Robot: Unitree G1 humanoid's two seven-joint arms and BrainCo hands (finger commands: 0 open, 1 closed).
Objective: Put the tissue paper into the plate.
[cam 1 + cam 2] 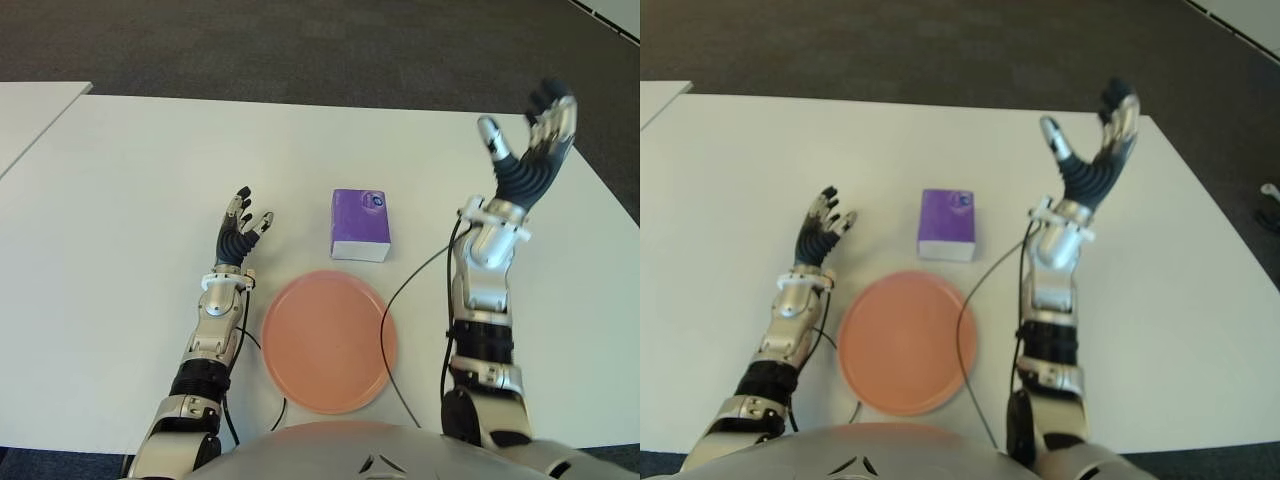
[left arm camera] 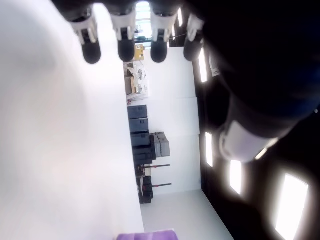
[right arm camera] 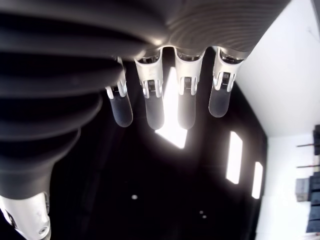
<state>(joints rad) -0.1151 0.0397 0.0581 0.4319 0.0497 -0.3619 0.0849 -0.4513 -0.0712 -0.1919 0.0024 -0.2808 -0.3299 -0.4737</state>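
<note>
A purple tissue pack (image 1: 361, 224) with a white front side stands on the white table (image 1: 130, 200), just beyond the round salmon-pink plate (image 1: 329, 340), which holds nothing. My right hand (image 1: 530, 140) is raised well above the table, to the right of the pack, its fingers spread and holding nothing. My left hand (image 1: 243, 230) shows low at the table to the left of the pack, beyond the plate's left rim, fingers straight and apart. A purple edge of the pack (image 2: 145, 235) shows in the left wrist view.
A black cable (image 1: 400, 290) runs from my right forearm over the plate's right rim. A second white table (image 1: 30, 110) adjoins at the far left. Dark carpet (image 1: 300, 45) lies beyond the far edge.
</note>
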